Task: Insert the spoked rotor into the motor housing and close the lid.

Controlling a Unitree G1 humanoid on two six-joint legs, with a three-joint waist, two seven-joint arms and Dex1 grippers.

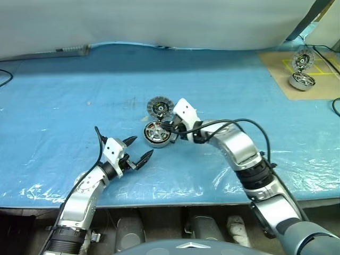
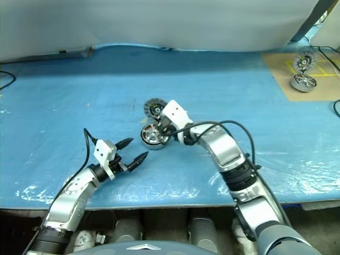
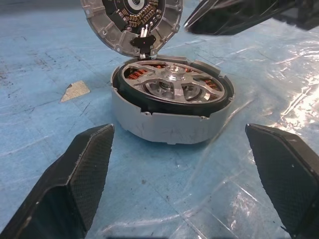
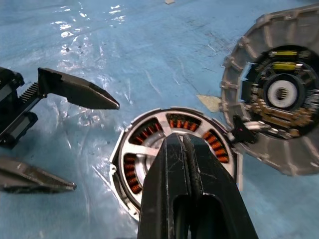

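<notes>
The motor housing (image 1: 156,134) stands on the blue sheet at the table's middle. The spoked rotor (image 3: 172,85) lies inside it, silver spokes over copper windings. The lid (image 1: 159,108) stands upright at the housing's far edge, joined to it, its inner face with a ring of small parts turned toward me. My right gripper (image 4: 183,140) is shut with nothing between its fingers, its tips over the rotor's hub. My left gripper (image 1: 142,147) is open, level, a short way in front and to the left of the housing, its fingers (image 3: 75,174) apart from the housing wall.
A second motor (image 1: 303,81) with its raised lid (image 1: 304,59) sits on a brown board at the far right. A pale scrap (image 3: 75,90) marks the sheet beside the housing. A grey cloth wall (image 1: 159,21) closes the back. The table's front edge (image 1: 159,201) runs below my arms.
</notes>
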